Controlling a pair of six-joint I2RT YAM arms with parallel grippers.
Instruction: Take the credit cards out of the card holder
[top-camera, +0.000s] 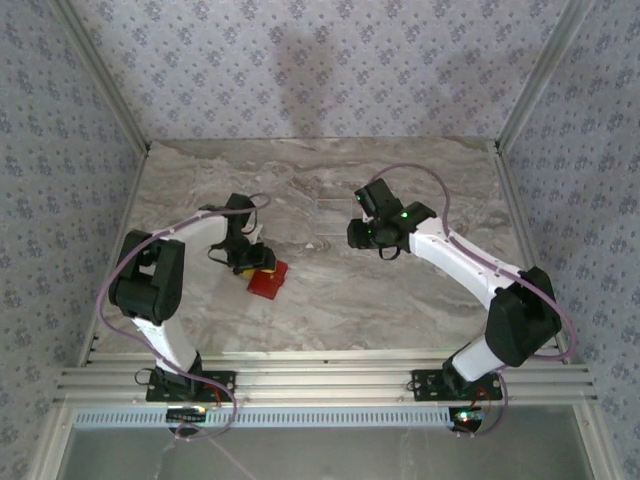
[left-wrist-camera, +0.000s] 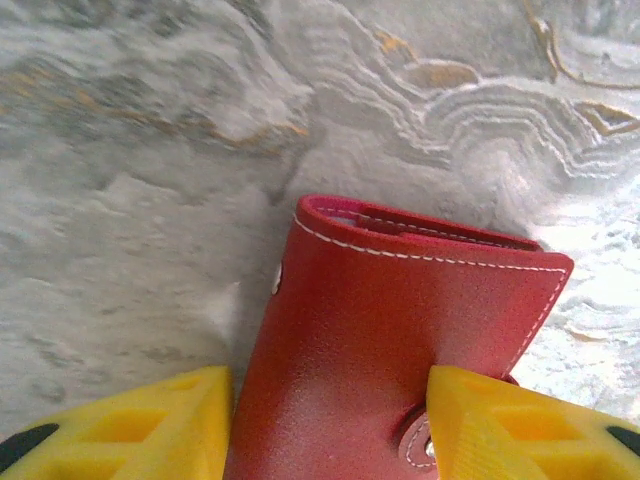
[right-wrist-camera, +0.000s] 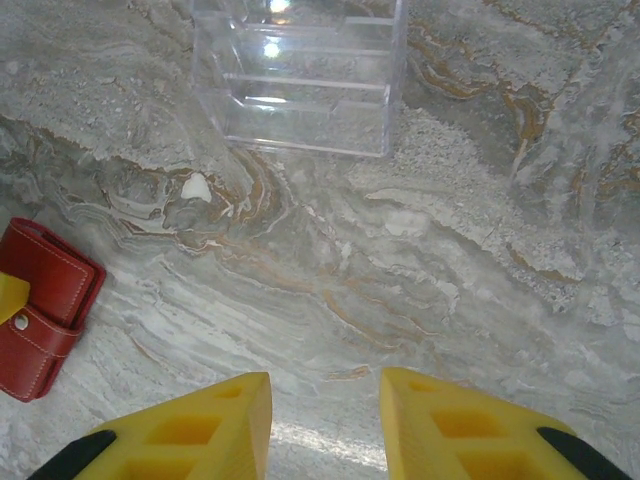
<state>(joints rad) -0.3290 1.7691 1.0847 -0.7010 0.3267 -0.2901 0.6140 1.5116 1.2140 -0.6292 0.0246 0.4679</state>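
Card holder (left-wrist-camera: 400, 330), tab snapped, is being closed on by L end effector (left-wrist-camera: 330, 430); R end effector (right-wrist-camera: 325, 410) is held spread, empty, to holder's right. Grip could be lost if edges are pinched too lightly.

The top camera looks down from above the near edge of the counter (top-camera: 400, 300), seeing all of it. The left wrist camera sits very close to the card holder (left-wrist-camera: 400, 340); the right wrist camera, farther back, shares it at frame left.
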